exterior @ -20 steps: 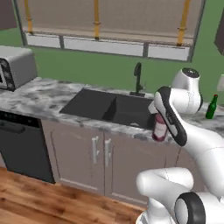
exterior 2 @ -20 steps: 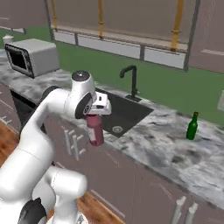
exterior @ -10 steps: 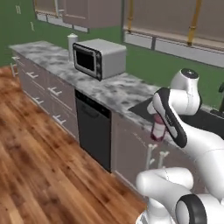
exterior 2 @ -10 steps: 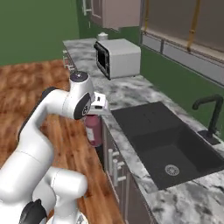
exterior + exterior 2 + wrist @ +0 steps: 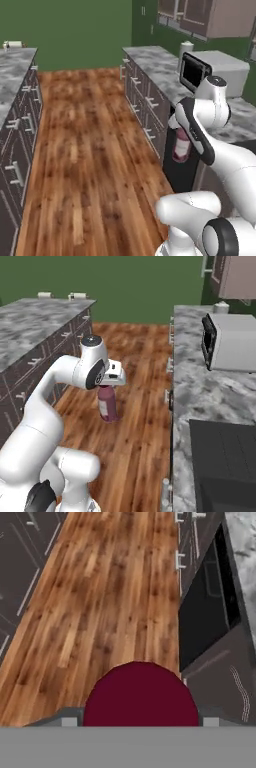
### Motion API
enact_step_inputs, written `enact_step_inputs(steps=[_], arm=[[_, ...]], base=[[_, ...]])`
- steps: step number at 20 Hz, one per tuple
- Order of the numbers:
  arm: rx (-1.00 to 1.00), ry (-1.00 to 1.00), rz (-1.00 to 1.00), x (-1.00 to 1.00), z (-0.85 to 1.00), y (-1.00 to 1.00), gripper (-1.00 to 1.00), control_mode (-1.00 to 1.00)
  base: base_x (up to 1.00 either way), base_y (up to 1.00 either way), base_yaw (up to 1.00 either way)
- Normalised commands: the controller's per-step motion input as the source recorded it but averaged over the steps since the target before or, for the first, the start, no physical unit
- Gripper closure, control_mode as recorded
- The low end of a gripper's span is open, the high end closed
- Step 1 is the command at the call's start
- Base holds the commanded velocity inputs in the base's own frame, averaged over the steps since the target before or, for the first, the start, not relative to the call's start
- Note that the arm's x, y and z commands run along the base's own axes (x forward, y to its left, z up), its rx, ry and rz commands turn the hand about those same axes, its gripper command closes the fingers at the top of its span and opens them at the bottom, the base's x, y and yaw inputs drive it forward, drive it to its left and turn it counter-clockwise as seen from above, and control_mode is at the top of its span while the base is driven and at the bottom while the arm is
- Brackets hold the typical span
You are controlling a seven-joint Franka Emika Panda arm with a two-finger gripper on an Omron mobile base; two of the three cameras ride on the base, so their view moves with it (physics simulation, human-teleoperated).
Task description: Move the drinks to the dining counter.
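A red bottle with a pale label hangs over the wooden floor, with my gripper shut on its upper part. From the right base view the bottle sits just under the hand and gripper. The hand view looks straight down on the round dark-red drink, with one fingertip on each side of it and the gripper centred over it. The dining counter with its veined marble top runs along the left, across the floor from the bottle. It also appears in the right base view.
The kitchen counter with drawers runs along the right and carries a microwave, also seen from the right base. A black sink lies near me, and a black dishwasher front faces the floor. Wooden floor separates the counters.
The whole view has swung left from the sink and window to the floor and the dining counter, so the camera moved. The bottle has stayed in the gripper, in the same pose.
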Motion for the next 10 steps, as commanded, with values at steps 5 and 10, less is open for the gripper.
enact_step_inputs(steps=[5,10], arm=[[0.0,0.0,0.0,0.0,0.0,0.0,1.0,1.0],[0.0,0.0,0.0,0.0,0.0,0.0,1.0,1.0]], base=[[1.0,-0.17,0.53],[1.0,-0.05,0.18]])
